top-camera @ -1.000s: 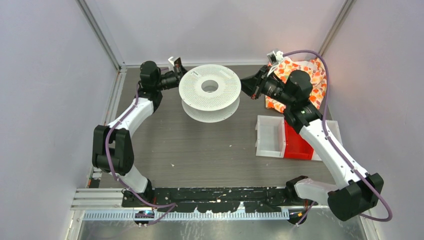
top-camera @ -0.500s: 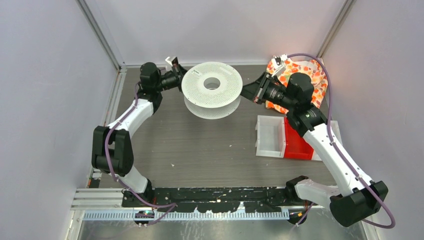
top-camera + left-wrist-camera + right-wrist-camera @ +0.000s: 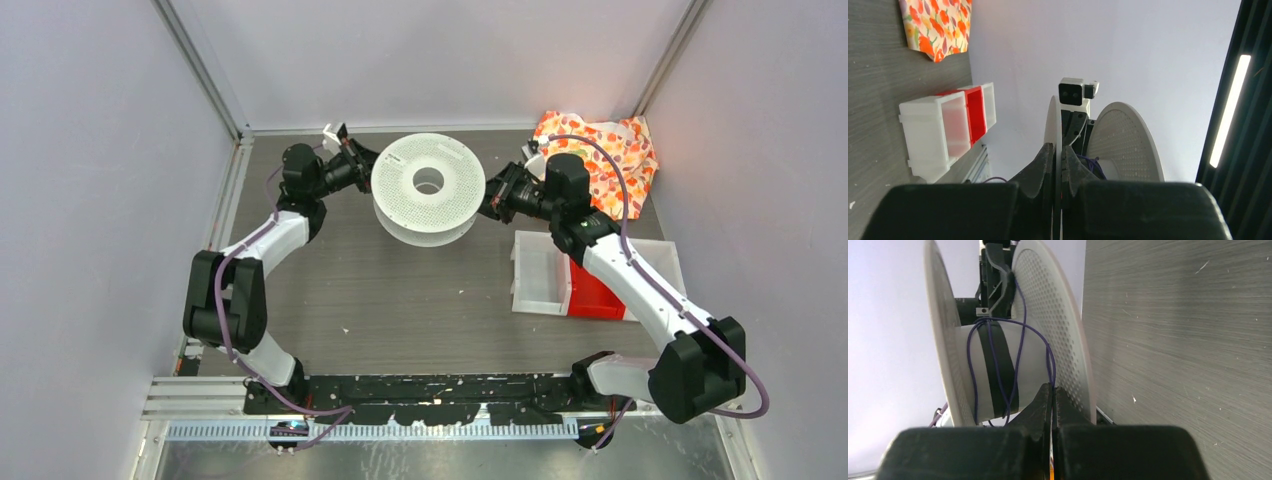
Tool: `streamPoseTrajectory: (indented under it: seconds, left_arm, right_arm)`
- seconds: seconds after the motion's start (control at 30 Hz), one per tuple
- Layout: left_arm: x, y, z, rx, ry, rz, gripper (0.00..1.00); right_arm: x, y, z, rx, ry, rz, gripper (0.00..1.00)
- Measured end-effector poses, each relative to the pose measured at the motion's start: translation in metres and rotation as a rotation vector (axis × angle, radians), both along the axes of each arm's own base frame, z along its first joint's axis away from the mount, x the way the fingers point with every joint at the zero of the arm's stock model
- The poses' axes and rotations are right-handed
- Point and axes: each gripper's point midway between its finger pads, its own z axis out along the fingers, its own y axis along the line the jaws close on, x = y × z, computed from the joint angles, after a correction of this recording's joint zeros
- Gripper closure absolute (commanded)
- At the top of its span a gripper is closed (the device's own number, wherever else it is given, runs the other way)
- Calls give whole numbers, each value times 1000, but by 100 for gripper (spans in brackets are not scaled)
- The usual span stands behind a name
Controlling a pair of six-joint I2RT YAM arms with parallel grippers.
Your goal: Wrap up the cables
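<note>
Evidently early: a few slack cable loops circle the spool at the bench's 12 o'clock, left jaws clenched on its 9 o'clock rim, right jaws pinching the cable at 3 o'clock.

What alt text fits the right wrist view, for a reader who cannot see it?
A thin purple cable loops loosely around the hub of a white spool and runs down into the shut right gripper at the bottom. Grey table fills the right side.
</note>
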Motion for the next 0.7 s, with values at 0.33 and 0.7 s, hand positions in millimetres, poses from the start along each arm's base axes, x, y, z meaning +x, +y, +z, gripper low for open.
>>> streamPoseTrajectory:
  seconds: [0.33,0.7]
  left_arm:
    - [5,0,1,-12,-71,8,99]
    - [8,-1,-7,24,-55,10,100]
  right_arm:
    - [-4,1,0,8,28,19,99]
    - [-7,-5,7,-45,26,30,99]
